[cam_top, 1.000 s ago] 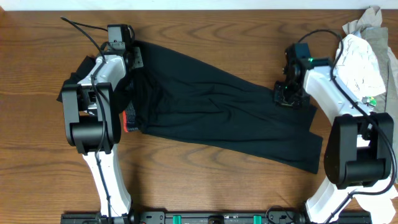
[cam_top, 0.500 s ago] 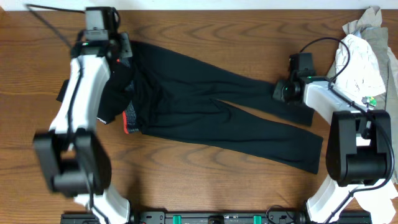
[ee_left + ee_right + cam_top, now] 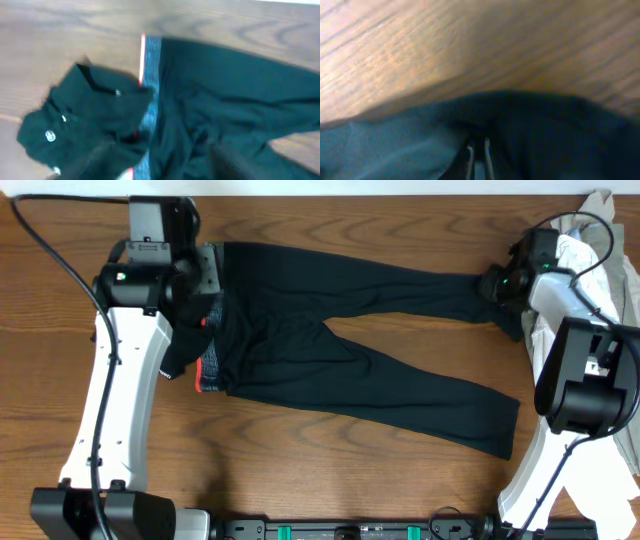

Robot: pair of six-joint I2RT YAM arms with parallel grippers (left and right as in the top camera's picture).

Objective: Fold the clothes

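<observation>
Black trousers (image 3: 340, 350) are laid across the table (image 3: 330, 480), their waistband (image 3: 208, 368) half hidden under the left arm. The right gripper (image 3: 497, 283) is clamped on the upper leg's end; the pinch is seen only by wrist camera. The left gripper (image 3: 207, 272) is held above the waistband, blurred, apparently spread, nothing held. A logo piece (image 3: 75, 115) overlaps the waistband and is mostly covered overhead.

Long black soft trousers (image 3: 340, 365) lie flat, legs splayed in a V toward the right, grey red-edged waistband (image 3: 150, 75) at left. Small black white-logo piece (image 3: 75, 115) overlaps the waistband. Crumpled white garment (image 3: 585, 260) and beige garment (image 3: 600, 205) heaped at the table's far right
</observation>
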